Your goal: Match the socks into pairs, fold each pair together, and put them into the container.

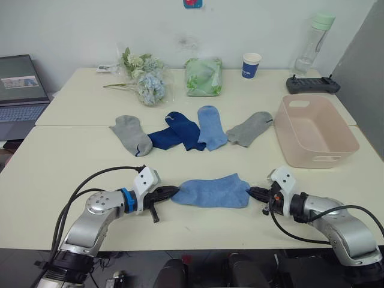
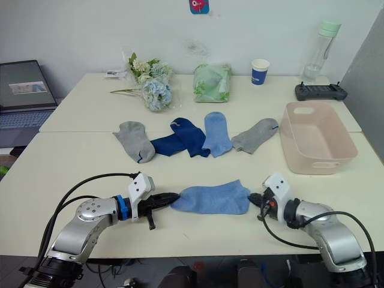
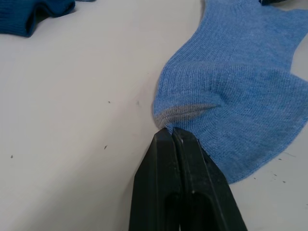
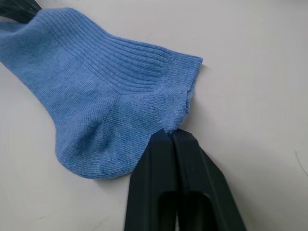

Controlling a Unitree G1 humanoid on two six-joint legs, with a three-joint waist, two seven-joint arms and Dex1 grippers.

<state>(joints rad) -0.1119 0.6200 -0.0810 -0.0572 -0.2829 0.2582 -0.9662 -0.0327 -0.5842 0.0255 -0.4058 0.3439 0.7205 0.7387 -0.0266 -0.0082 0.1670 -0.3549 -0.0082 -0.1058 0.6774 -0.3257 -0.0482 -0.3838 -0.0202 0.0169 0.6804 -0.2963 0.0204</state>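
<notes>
Across the pale table point(image 1: 72, 168) the near light blue sock point(image 1: 211, 192) lies flat, my left gripper point(image 1: 173, 192) pinching its toe and my right gripper point(image 1: 252, 192) its cuff. I judge pairing is under way: next, let go of it here, then bring over the other light blue sock point(image 1: 211, 126) in the far row, beside a grey sock.

1. A laptop point(image 1: 21, 96) sits at the left edge.
2. Along the top lie a flower bouquet point(image 1: 143, 78), a green wrapped bundle point(image 1: 203, 76), a blue-and-white paper cup point(image 1: 251, 65), a clear water bottle point(image 1: 314, 42) and a black controller point(image 1: 312, 84).
</notes>
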